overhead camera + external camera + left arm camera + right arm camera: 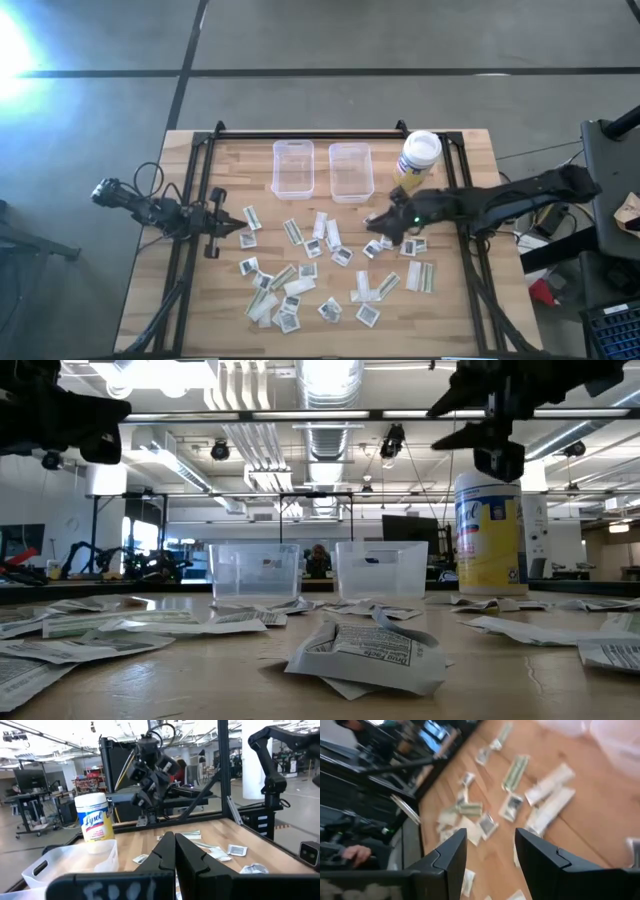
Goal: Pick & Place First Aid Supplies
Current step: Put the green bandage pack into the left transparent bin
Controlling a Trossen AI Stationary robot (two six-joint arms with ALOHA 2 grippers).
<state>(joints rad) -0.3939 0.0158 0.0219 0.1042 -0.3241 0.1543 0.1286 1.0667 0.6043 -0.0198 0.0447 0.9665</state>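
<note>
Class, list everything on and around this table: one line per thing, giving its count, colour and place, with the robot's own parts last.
first aid packets: about thirty, white squares and pale strips, scattered over the near half of the table.
clear bins: two, transparent, side by side at the far middle, apparently empty.
wipes canister: one, yellow with white lid, right of the bins.
wooden table: one, light wood, black frame around it.
person's hand: one, beyond the table edge in the right wrist view.
left tool: one, dark, shut, at the table's left, empty.
right tool: one, dark, open, over packets right of centre, holding nothing.
</note>
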